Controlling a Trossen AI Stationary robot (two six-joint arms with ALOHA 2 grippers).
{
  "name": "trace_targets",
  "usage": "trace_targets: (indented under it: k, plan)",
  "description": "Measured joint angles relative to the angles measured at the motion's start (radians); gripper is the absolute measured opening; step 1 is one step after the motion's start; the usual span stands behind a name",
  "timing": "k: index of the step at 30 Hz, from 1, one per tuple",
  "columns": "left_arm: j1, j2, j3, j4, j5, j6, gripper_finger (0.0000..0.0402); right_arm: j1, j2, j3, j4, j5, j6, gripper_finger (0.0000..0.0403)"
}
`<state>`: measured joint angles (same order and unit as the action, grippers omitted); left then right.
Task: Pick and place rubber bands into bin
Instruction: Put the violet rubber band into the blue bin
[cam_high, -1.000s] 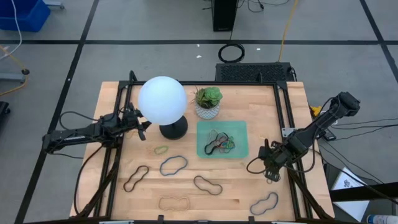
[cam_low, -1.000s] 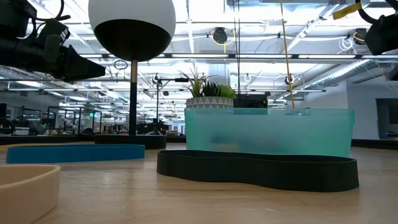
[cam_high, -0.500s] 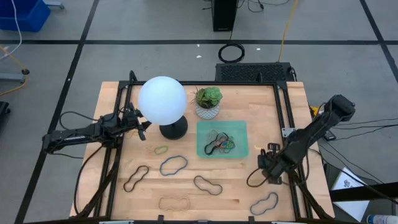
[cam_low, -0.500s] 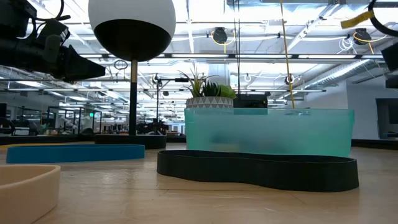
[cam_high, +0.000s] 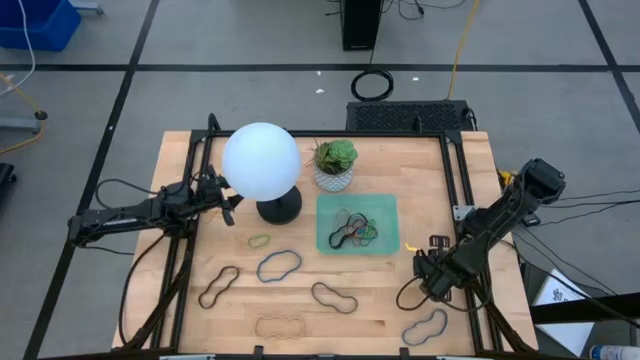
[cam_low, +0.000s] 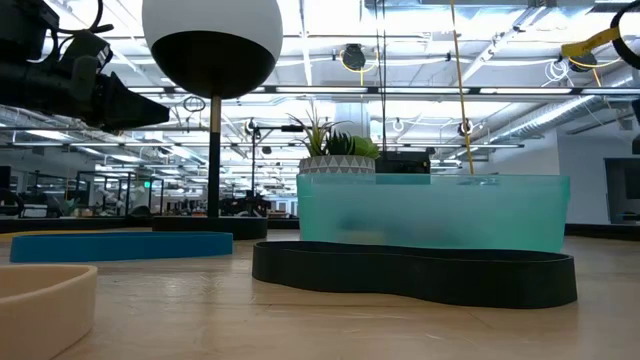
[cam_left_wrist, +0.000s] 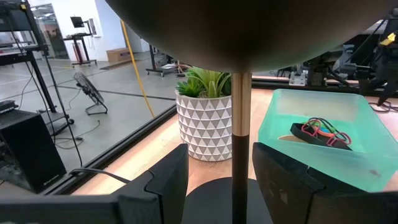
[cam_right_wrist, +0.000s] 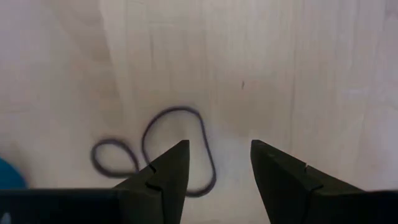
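Several rubber bands lie flat on the wooden table: a dark one (cam_high: 425, 326) at the near right, black (cam_high: 334, 297), blue (cam_high: 279, 265), brown (cam_high: 218, 286), tan (cam_high: 280, 326) and a small green one (cam_high: 260, 241). More lie in the mint-green bin (cam_high: 357, 222). My right gripper (cam_high: 432, 272) hangs open, pointing down, between the bin and the near-right band. Its wrist view shows another, thin dark band on the wood below the open fingers (cam_right_wrist: 219, 168). My left gripper (cam_high: 232, 203) waits open and level at the lamp, with its fingertips short of the stem (cam_left_wrist: 240, 137).
A lamp with a white globe (cam_high: 261, 162) and a black base (cam_high: 279, 207) stands at the far left of centre. A small white plant pot (cam_high: 334, 165) stands behind the bin. Black frame rails run along the table's left and right sides.
My right gripper has sunk and gone toward the table's near edge, closer to the near-right dark band, rolling its wrist as it went. Its fingers stay open. In the low view that arm has slid out past the picture's right edge.
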<state>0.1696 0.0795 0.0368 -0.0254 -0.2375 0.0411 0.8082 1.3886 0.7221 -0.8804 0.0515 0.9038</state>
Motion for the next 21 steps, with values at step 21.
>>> trace_targets:
  k: [21]
  plan:
    - [0.000, 0.000, 0.000, 0.002, 0.000, 0.003, 0.0186, 0.000, 0.060, 0.002, 0.047, -0.003, 0.000, 0.0164]
